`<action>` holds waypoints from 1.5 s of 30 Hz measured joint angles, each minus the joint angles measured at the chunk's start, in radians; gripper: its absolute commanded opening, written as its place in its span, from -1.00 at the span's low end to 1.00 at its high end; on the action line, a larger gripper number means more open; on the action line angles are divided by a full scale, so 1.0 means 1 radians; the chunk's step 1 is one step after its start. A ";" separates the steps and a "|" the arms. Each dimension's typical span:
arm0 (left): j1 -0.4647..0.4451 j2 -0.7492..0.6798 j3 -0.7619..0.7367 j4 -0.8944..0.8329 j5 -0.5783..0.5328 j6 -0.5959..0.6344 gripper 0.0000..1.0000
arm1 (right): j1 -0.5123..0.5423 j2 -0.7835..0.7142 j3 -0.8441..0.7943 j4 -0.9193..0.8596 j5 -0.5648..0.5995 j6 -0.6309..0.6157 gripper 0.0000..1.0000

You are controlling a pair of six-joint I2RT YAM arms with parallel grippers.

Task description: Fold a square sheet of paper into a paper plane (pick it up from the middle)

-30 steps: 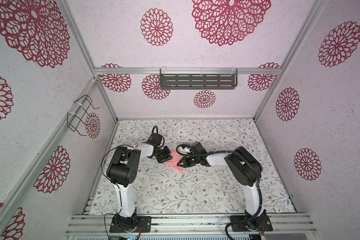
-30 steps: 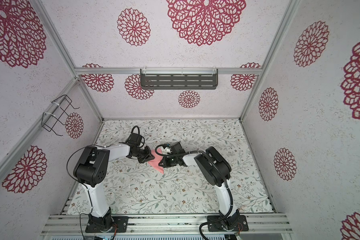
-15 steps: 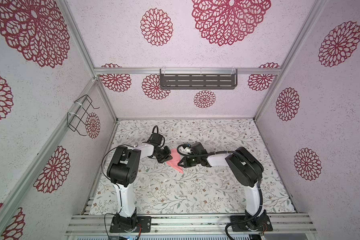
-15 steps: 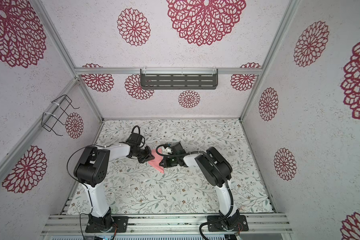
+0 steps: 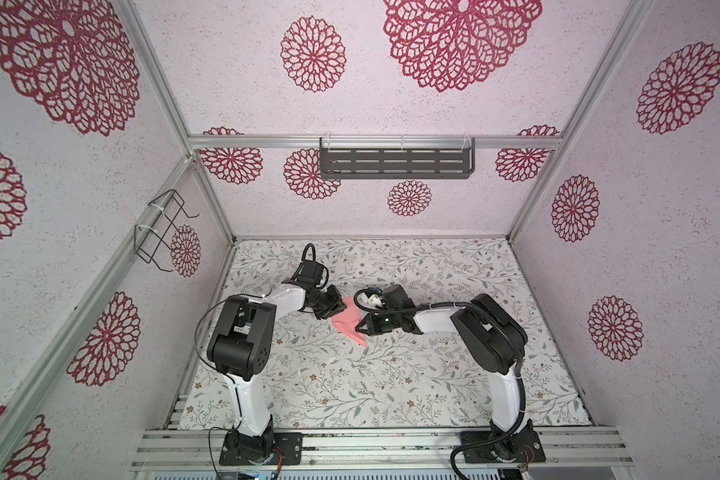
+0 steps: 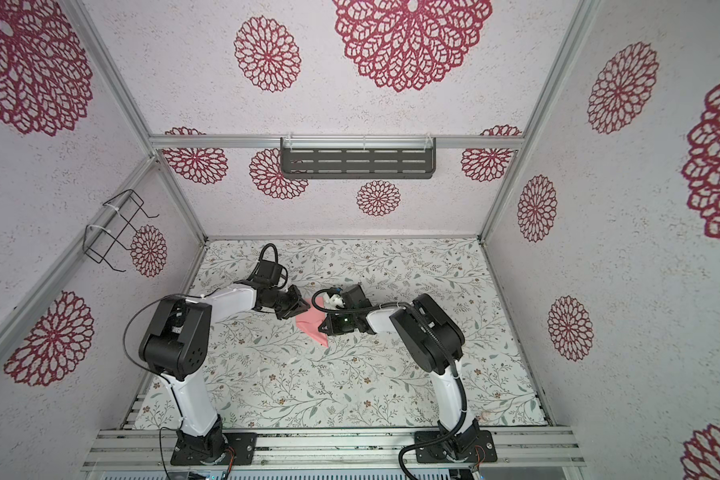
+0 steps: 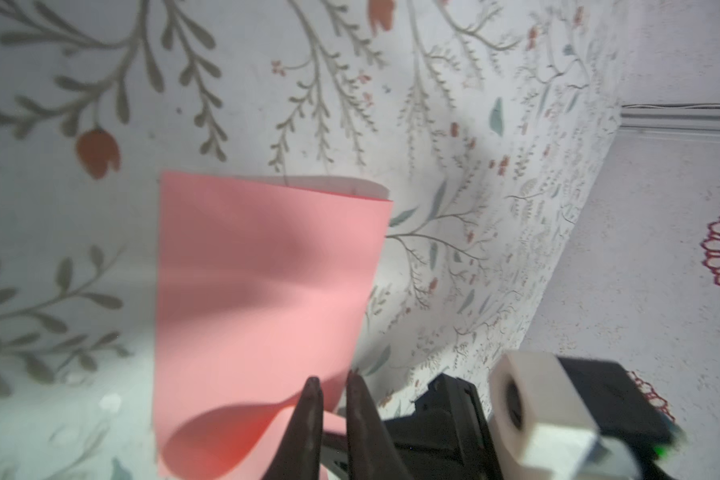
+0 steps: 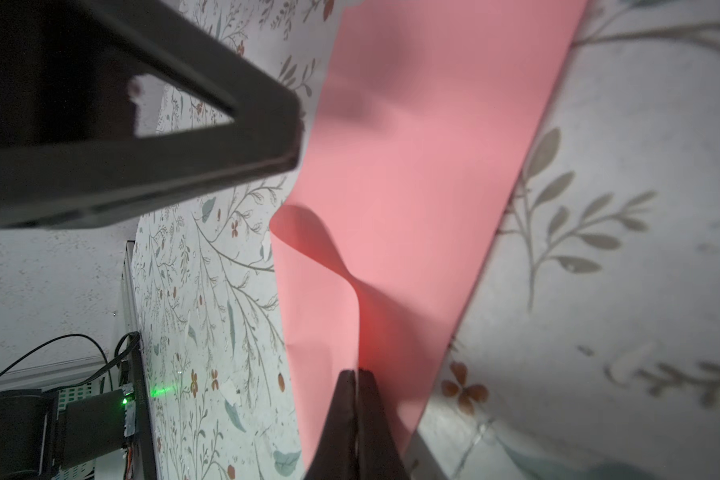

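**A:** Barely anything has shifted since a second ago. The right arm sits where it was and the left has lifted a little, elbows out, noses meeting over the middle of the counter (image 5: 391, 374). Where's the sheet?

**B:** That pink paper (image 5: 347, 322) is right between them, in the back half of the counter. Both top views show one sharp corner poking toward the front edge.

**A:** And the right tool (image 8: 356, 372)?

**B:** Clamped tight. On its wrist camera the two tips press together with no gap at all, and a raised ridge of the paper runs straight down into them. It has the paper pinched.

**A:** Same story for the left tool (image 7: 333, 380)?

**B:** Not quite. On its own wrist camera the two dark fingertips (image 7: 312, 390) stand a narrow crack apart, with the paper's edge sitting in that crack. Whether they actually touch the paper, I cannot tell.

**A:** What shape is the paper in?

**B:** Not flat. The end by the tools bows up into a soft loop and the far end lies low over the floral print. A darker red strip peeks out beneath that far edge.

**A:** How close are the two tools?

**B:** Very near, facing each other across the paper. The right wrist view has the left tool's big dark finger looming just beside the pink edge.
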 measured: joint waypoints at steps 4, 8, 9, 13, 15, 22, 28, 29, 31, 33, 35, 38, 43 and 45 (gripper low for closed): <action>-0.012 -0.102 -0.134 0.104 0.019 -0.051 -0.69 | 0.000 0.000 0.001 -0.002 0.001 0.000 -0.99; -0.044 -0.149 -0.270 0.188 0.025 -0.102 -0.74 | 0.000 0.000 0.004 -0.008 0.002 0.000 -0.99; -0.053 -0.156 -0.302 0.206 0.025 -0.112 -0.75 | 0.000 0.000 0.004 -0.009 0.003 0.000 -0.99; -0.069 -0.164 -0.381 0.271 0.025 -0.142 -0.79 | 0.000 0.000 0.007 -0.015 0.005 0.001 -0.99; -0.068 -0.164 -0.403 0.303 0.024 -0.152 -0.81 | 0.001 0.000 0.010 -0.020 0.007 0.001 -0.99; -0.068 -0.161 -0.409 0.372 0.024 -0.159 -0.83 | 0.001 0.000 0.013 -0.027 0.009 0.002 -0.99; -0.069 -0.134 -0.407 0.386 0.024 -0.158 -0.84 | 0.001 0.000 0.013 -0.028 0.009 0.002 -1.00; -0.069 -0.128 -0.407 0.386 0.024 -0.159 -0.85 | 0.001 0.000 0.013 -0.028 0.009 0.002 -0.99; -0.068 -0.116 -0.407 0.385 0.022 -0.159 -0.85 | 0.001 0.000 0.013 -0.028 0.009 0.003 -0.99; -0.068 -0.106 -0.407 0.386 0.021 -0.158 -0.85 | 0.001 0.000 0.013 -0.028 0.009 0.003 -0.99; -0.068 -0.099 -0.407 0.385 0.020 -0.158 -0.85 | 0.001 0.000 0.013 -0.028 0.009 0.004 -1.00; -0.068 -0.091 -0.402 0.375 0.018 -0.152 -0.86 | 0.001 0.000 0.013 -0.028 0.009 0.005 -0.99; -0.068 -0.083 -0.378 0.338 0.013 -0.135 -0.86 | 0.001 0.000 0.013 -0.028 0.010 0.011 -0.98; -0.068 -0.080 -0.365 0.317 0.010 -0.128 -0.87 | 0.001 0.000 0.014 -0.028 0.010 0.013 -0.94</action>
